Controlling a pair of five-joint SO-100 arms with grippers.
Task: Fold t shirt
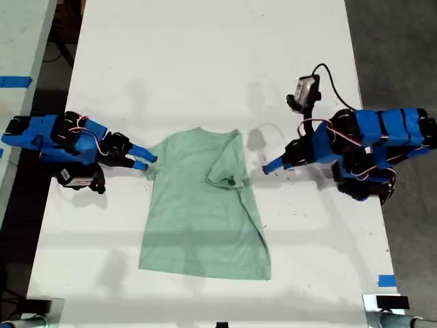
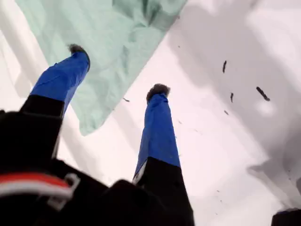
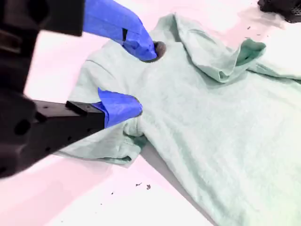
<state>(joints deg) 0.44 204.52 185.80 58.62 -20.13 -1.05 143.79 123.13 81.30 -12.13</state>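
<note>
The neck opening of the pale mint-green short-sleeved cloth t shirt (image 1: 201, 212) cannot be made out in any view: in the exterior view the shoulder and sleeve on that view's right are turned in over the chest and cover that region. Both arm bases are cut off by the exterior view's side edges, and in each wrist view the dark gripper body blocks a large part of the picture. The t shirt lies mostly flat at the middle of the white table (image 1: 205, 61), hem toward the exterior view's bottom edge. My first gripper (image 1: 268, 166) reaches in low from the exterior view's right and stops just beside the folded shoulder, apart from the cloth. In the first wrist view its blue fingers (image 2: 157, 127) stand wide apart with nothing between them (image 2: 117, 69); one tip sits in line with the t shirt (image 2: 108, 42), the other over bare table marked with small dark specks (image 2: 261, 93). My second gripper (image 1: 145, 162) reaches in low from the exterior view's left to the flat sleeve. In the second wrist view its jaws are parted (image 3: 146, 75) over the sleeve of the t shirt (image 3: 211, 117); I cannot tell whether the tips press the cloth.
</note>
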